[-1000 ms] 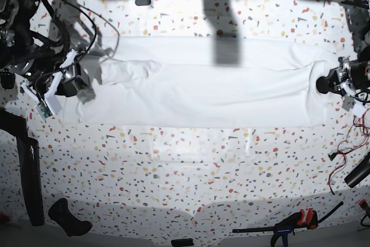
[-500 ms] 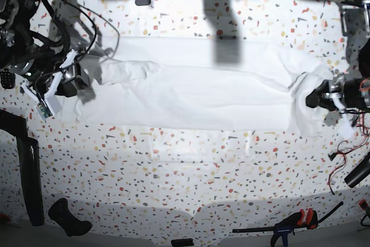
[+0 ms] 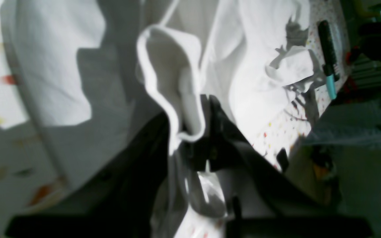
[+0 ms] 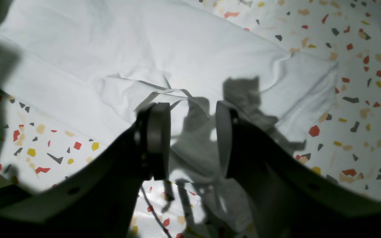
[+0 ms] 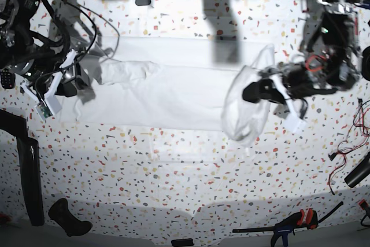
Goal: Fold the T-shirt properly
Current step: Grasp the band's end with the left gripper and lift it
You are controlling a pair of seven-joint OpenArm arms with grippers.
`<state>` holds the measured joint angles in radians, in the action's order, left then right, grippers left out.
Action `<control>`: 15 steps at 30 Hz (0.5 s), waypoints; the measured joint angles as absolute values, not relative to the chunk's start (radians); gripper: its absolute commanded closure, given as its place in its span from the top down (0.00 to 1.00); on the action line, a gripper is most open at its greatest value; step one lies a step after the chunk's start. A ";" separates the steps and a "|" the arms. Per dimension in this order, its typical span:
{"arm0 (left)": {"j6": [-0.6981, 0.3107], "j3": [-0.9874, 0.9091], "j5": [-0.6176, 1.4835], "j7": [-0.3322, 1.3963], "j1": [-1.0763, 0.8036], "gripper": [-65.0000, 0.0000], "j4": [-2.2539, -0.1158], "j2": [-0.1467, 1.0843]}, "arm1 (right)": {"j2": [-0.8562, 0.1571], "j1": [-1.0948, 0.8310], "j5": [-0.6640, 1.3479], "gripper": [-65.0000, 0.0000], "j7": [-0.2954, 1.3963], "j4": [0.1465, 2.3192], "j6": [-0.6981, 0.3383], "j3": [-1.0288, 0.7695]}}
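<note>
left gripper (image 5: pixel 250 92): clamped on T-shirt (image 5: pixel 173 88) hem, cloth end lifted, draping below it | right gripper (image 4: pixel 192 138): jaws apart, holding nothing, T-shirt's other end directly beneath on tabletop (image 5: pixel 173 166)

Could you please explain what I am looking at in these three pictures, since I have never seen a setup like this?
This is a robot with two arms at a white speckled table. One picture looks down from overhead; the other two come from cameras on each wrist, looking along the gripper. A large white T-shirt lies in a long band across the table. The left gripper, on the right of the overhead picture, is shut on one end of the T-shirt and holds it lifted above the rest of the cloth. Its wrist picture shows a hemmed edge pinched in the jaws. The right gripper sits at the other end with its jaws apart over the cloth, holding nothing. Clamps lie near the front edge.
</note>
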<state>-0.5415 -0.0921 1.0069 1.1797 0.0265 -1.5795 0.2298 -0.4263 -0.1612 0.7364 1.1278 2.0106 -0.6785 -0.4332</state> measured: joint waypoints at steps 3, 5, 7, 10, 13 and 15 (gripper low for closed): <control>-0.535 -0.093 0.925 1.102 0.007 0.00 -1.579 0.164 | -0.426 -0.161 0.736 0.35 1.127 2.011 -0.678 -0.433; -0.533 -0.093 0.862 1.073 -0.003 0.00 -1.579 0.128 | -0.426 -0.161 0.736 0.35 1.128 2.011 -0.678 -0.433; -0.534 -0.093 0.800 1.065 -0.002 0.00 -1.579 0.102 | -0.427 -0.161 0.736 0.35 1.127 2.011 -0.678 -0.433; -0.534 -0.093 0.786 1.057 -0.002 0.00 -1.579 0.091 | -0.427 -0.161 0.736 0.35 1.127 2.011 -0.678 -0.433; -0.534 -0.093 0.786 1.061 -0.002 0.00 -1.579 0.092 | -0.426 -0.161 0.736 0.35 1.127 2.011 -0.678 -0.433; -0.534 -0.093 0.786 1.061 -0.002 0.00 -1.579 0.092 | -0.427 -0.161 0.736 0.35 1.127 2.011 -0.678 -0.433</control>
